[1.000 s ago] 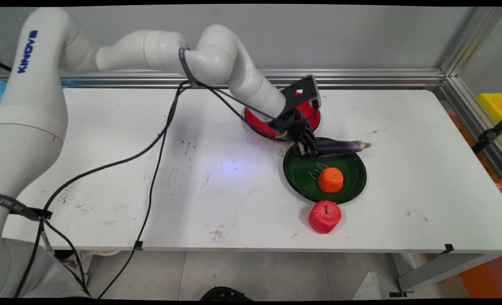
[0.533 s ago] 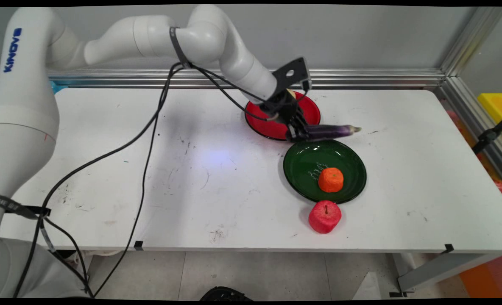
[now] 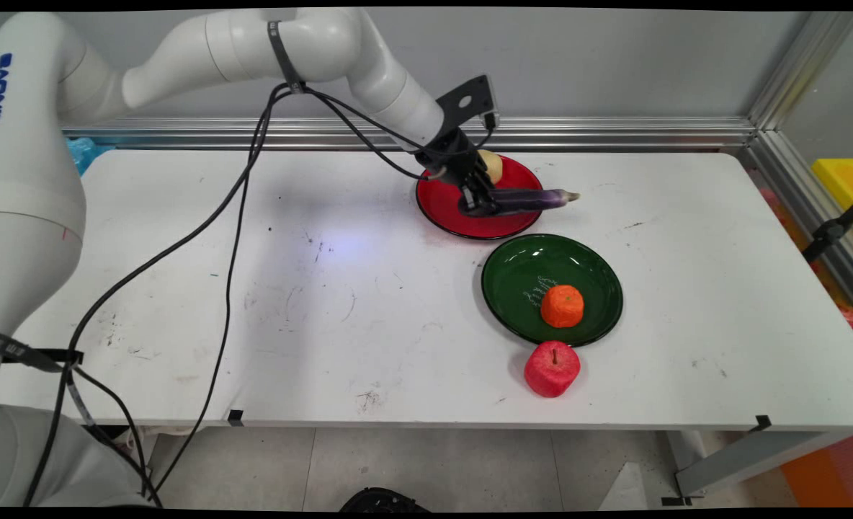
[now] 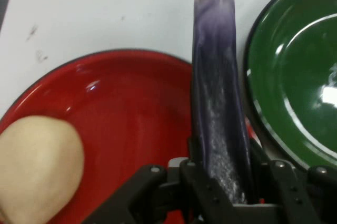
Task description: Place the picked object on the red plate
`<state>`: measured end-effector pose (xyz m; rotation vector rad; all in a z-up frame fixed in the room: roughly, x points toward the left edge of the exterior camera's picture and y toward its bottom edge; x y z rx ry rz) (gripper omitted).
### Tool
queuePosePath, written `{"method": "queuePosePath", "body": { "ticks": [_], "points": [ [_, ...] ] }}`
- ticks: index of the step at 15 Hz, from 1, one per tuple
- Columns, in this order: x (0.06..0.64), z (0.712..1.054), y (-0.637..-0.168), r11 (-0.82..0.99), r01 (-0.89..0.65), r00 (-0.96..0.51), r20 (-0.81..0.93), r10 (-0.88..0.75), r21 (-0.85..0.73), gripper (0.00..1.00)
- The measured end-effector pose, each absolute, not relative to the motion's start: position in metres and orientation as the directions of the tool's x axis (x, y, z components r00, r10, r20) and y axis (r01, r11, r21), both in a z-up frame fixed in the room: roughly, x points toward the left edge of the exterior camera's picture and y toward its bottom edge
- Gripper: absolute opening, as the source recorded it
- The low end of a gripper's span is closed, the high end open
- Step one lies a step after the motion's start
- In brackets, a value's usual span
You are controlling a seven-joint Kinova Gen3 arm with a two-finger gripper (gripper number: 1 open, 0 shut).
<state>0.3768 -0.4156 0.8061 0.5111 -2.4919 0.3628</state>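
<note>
My gripper [image 3: 478,203] is shut on one end of a long purple eggplant [image 3: 531,199], holding it level in the air over the red plate [image 3: 470,223]. Its pale tip points right, past the plate's rim. In the hand view the eggplant [image 4: 218,108] runs up from between my fingers, my gripper [image 4: 221,182] clamped on its lower end. The red plate [image 4: 131,113] lies below on the left with a beige potato-like thing [image 4: 37,166] on it, also seen as the beige thing [image 3: 493,166] behind my hand. The green plate [image 4: 295,92] is at right.
The green plate [image 3: 513,288] sits in front of the red one and holds an orange fruit [image 3: 562,305]. A red apple [image 3: 552,368] stands on the table just in front of the green plate. Black cables hang from the arm across the table's left half.
My gripper has lifted the eggplant off the green plate's back rim and carried it up and to the back left, over the red plate. The orange fruit and apple stayed put.
</note>
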Motion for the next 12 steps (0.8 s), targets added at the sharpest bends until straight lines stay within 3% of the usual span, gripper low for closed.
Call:
{"method": "queuePosePath", "body": {
  "ticks": [12],
  "points": [
    [0.42,0.785,-0.445,0.875,-0.452,-0.782,0.548,-0.297,-0.171,0.0]
  ]
}}
